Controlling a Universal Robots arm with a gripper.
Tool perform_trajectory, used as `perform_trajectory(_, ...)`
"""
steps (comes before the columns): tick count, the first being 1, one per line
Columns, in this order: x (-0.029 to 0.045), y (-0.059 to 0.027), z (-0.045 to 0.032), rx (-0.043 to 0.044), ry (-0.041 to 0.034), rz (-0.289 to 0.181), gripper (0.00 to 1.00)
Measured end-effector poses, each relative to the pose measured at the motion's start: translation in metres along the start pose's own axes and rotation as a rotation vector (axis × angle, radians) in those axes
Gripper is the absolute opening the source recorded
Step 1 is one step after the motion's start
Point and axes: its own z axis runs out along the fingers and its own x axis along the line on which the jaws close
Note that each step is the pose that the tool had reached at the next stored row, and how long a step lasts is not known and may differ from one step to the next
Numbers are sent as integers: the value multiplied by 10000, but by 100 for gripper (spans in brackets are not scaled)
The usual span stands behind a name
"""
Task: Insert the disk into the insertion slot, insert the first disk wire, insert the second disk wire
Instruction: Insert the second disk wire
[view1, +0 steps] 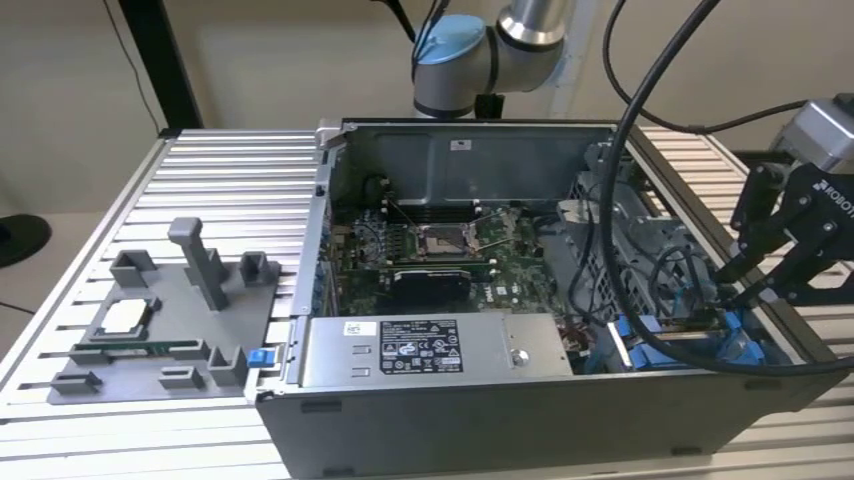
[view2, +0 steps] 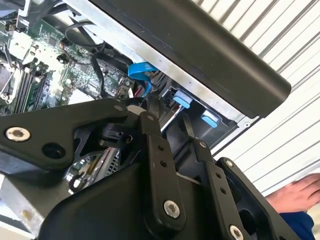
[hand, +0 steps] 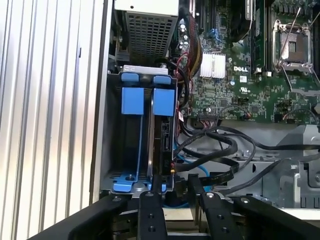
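1. Disk (hand: 163, 135) — stands on edge in the insertion slot (hand: 127, 150), under one of its two blue clips and directly ahead of the fingertips. Judged seated, so the first step appears done.
2. Gripper (hand: 174, 181): fingers (hand: 151, 210) parted by a moderate gap, with nothing seen clamped between them. The tips hover at the disk's near end.
3. Wires: black cables (hand: 220, 150) and a blue cable (hand: 200, 171) loop just beside the fingers, on the motherboard side. Whether either is plugged into the disk cannot be told. Both wire steps are judged outstanding.
4. Edges: the case wall (hand: 100, 125) runs on the side of the fingers away from the cables. The unfilled half of the slot lies between that wall and the disk. The ribbed table (hand: 45, 125) lies beyond the wall.
5. Room: open above the slot. The cable side is crowded, so little play there for the fingers.
6. Beyond the slot's far end from the fingers sits the power-supply box (hand: 150, 35).
7. A person's hand (view2: 300, 192) — rests on the table outside the case wall, well apart from the fingers.
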Motion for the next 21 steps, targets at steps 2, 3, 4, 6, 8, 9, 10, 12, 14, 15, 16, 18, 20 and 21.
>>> perform_trajectory(2, 0, -3, 4, -13, -22, -5, 100)
perform_trajectory(3, 0, -3, 4, -14, -30, -6, 100)
perform_trajectory(4, 0, -4, 4, -14, -37, -8, 100)
perform_trajectory(6, 1, -5, 5, -14, -50, -11, 100)
perform_trajectory(8, 1, -5, 6, -14, -65, -13, 100)
perform_trajectory(9, 1, -5, 6, -14, -73, -15, 100)
perform_trajectory(10, 1, -5, 7, -13, -81, -16, 100)
perform_trajectory(12, 1, -6, 8, -13, -96, -19, 100)
perform_trajectory(14, 2, -6, 9, -13, -137, -25, 100)
perform_trajectory(15, 2, -6, 10, -12, -175, -31, 100)
perform_trajectory(16, 1, -6, 10, -12, -214, -37, 100)
perform_trajectory(18, 1, -6, 11, -11, -272, -47, 100)
perform_trajectory(20, 1, -6, 10, -10, -297, -50, 0)
perform_trajectory(21, 1, -6, 11, -10, -308, -52, 0)
